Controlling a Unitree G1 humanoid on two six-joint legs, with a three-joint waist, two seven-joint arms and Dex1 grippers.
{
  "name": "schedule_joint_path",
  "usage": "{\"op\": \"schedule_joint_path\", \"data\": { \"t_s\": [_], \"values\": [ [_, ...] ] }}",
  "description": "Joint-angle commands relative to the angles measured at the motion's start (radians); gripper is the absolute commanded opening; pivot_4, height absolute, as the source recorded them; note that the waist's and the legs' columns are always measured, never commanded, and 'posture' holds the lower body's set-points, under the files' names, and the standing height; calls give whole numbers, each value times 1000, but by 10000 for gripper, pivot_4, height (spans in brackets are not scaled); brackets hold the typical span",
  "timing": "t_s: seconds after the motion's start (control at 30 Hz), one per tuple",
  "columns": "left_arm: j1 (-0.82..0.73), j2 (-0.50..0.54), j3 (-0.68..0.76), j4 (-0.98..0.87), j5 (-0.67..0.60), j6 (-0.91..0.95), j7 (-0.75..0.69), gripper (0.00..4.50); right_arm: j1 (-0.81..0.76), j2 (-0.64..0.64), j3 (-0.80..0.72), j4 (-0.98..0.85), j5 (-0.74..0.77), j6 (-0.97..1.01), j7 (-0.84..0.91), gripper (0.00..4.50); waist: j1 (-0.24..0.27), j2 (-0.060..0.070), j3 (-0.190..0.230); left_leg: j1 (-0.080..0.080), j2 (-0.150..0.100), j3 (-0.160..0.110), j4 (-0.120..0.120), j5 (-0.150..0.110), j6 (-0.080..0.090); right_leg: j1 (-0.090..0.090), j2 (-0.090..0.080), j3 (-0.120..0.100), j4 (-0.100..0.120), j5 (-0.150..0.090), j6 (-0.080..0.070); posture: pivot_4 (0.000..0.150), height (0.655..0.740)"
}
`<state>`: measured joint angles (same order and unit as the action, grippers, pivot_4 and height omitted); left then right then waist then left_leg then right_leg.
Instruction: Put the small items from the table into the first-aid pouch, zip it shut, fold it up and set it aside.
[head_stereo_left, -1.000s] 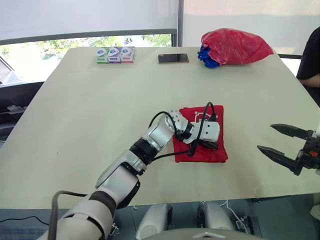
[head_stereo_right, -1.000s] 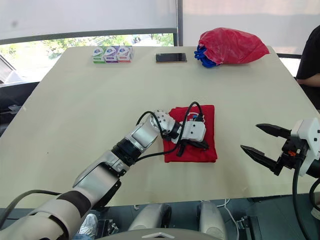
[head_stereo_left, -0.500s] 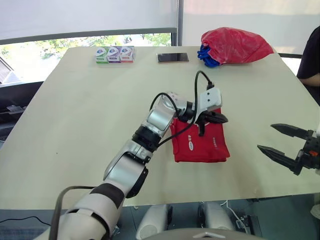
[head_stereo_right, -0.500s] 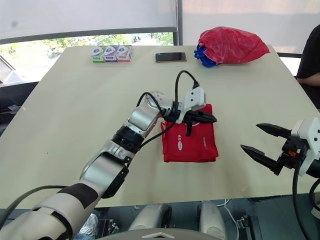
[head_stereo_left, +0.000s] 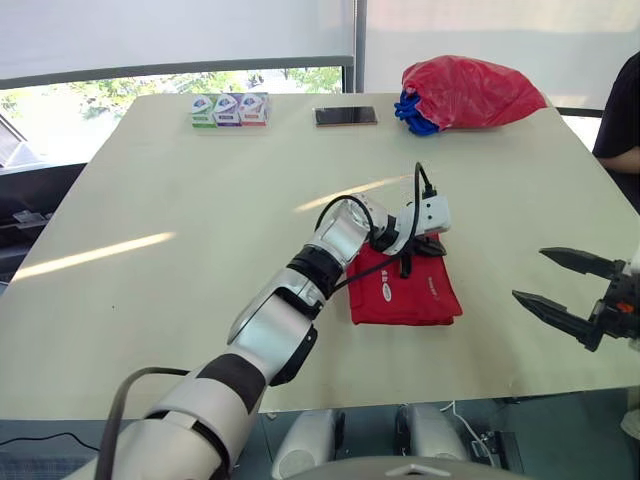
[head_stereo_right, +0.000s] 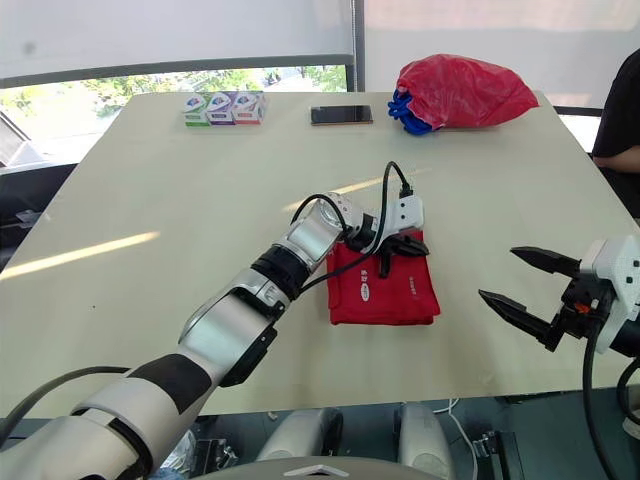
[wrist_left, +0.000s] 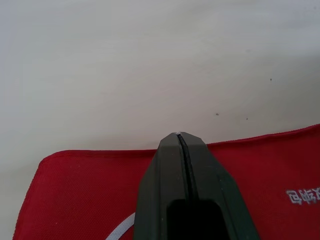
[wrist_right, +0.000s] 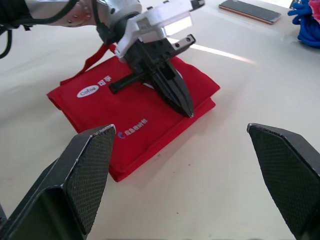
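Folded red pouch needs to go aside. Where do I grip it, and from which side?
I'd pinch the red pouch at its right-hand edge, coming in low from the robot's right with the open right gripper. It lies flat, so only an edge offers a bite, and there the folded layers stack.

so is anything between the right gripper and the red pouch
Nothing visible. Bare table lies between the open right gripper and the red pouch. The left gripper, shut, sits over the pouch's far edge, off that path.
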<state>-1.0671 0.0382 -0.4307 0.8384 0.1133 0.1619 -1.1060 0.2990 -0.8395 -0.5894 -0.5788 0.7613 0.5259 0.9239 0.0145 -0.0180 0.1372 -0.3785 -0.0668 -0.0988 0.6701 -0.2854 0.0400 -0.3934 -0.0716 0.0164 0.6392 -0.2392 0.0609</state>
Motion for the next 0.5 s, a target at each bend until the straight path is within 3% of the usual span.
{"op": "schedule_joint_path", "data": {
  "t_s": [0.03,0.23,0.33,0.47,0.5],
  "values": [
    [59,15,-2,19,11,9,-8,226,-1,1,-32,-26,19,0,-6,45000,0,0,-1,0,0,0,0,0,0,0,0,0,0,0,0,1500,7400],
    [86,64,161,-206,-163,-17,-84,226,-21,-8,-15,-8,12,6,-9,45000,-3,1,1,-1,1,0,0,0,0,-1,0,1,1,0,0,1500,7400],
    [108,156,226,-336,-247,15,-161,226,-24,-19,-8,3,11,41,-26,45000,-2,0,2,-2,1,0,0,0,-1,-3,0,1,2,0,0,1500,7400],
    [175,357,303,-490,-345,43,-304,226,-66,-23,32,30,27,92,-50,45000,-5,1,2,-1,1,1,0,0,-1,-3,0,2,1,0,0,1500,7400],
    [183,381,313,-507,-358,53,-315,2690,-70,-25,38,33,31,103,-50,45000,-6,1,2,-1,1,1,0,0,-1,-3,0,2,1,0,-1,1500,7400]
  ]
}}
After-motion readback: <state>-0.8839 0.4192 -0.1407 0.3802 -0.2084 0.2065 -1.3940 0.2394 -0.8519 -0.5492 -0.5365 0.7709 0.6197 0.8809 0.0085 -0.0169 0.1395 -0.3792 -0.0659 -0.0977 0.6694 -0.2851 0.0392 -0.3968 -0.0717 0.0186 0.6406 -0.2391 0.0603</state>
